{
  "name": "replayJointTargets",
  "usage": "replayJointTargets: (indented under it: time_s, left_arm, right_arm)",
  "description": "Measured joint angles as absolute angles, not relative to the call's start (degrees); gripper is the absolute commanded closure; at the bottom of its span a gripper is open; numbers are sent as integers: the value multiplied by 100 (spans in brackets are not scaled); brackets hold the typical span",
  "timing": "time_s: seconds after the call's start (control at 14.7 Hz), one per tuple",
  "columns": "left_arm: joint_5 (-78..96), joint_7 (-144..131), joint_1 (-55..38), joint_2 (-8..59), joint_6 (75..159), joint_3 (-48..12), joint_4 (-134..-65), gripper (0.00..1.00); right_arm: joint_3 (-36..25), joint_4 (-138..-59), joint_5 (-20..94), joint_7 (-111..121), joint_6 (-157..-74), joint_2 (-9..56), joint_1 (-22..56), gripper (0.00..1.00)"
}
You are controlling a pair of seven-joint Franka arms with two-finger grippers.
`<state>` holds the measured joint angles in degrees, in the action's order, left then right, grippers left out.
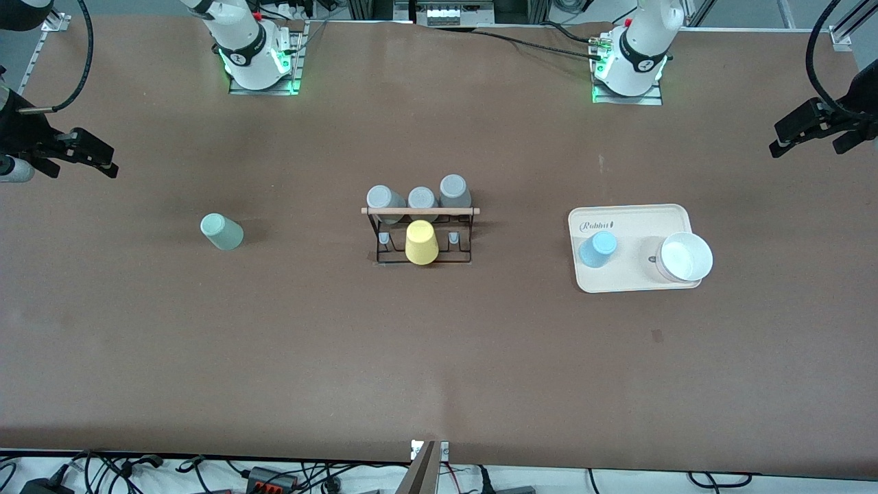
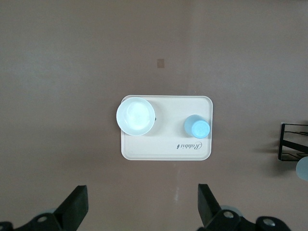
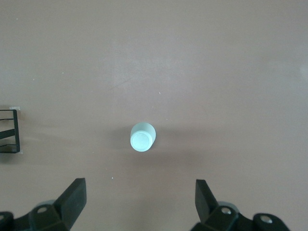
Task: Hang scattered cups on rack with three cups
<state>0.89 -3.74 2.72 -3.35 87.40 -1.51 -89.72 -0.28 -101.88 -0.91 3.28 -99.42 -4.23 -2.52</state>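
Note:
A pale mint-green cup [image 1: 221, 232] [image 3: 142, 137] stands alone on the brown table toward the right arm's end. A light blue cup [image 1: 597, 249] [image 2: 197, 127] sits on the cream tray [image 1: 631, 283] [image 2: 163, 149] toward the left arm's end. The black wire rack [image 1: 420, 211] with its wooden dowel stands mid-table; only its edge shows in the wrist views [image 2: 292, 142] [image 3: 9, 131]. My right gripper [image 1: 99, 156] [image 3: 139, 192] hangs open high over the table near the mint cup. My left gripper [image 1: 789, 134] [image 2: 143, 199] hangs open high by the tray. Neither holds anything.
A yellow cup [image 1: 421, 242] is on the rack's peg row nearer the front camera, and three grey cups [image 1: 422, 199] are on the row away from it. A white bowl [image 1: 684, 257] [image 2: 136, 116] rests on the tray beside the blue cup. Bare table lies between the cups and the rack.

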Motion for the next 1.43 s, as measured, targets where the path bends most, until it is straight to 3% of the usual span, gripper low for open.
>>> replayJointTargets:
  time_s: [1.09,1.43]
  left_arm:
    - [89,-373,272,-321,8717,-151,-8973,0]
    - [108,-415,224,9,8686,-305,-8994,0]
  right_arm:
    - [-33,-10187,-91,328,-9911,-452,-255,0]
    - [-33,-10187,-91,328,-9904,-450,-255,0]
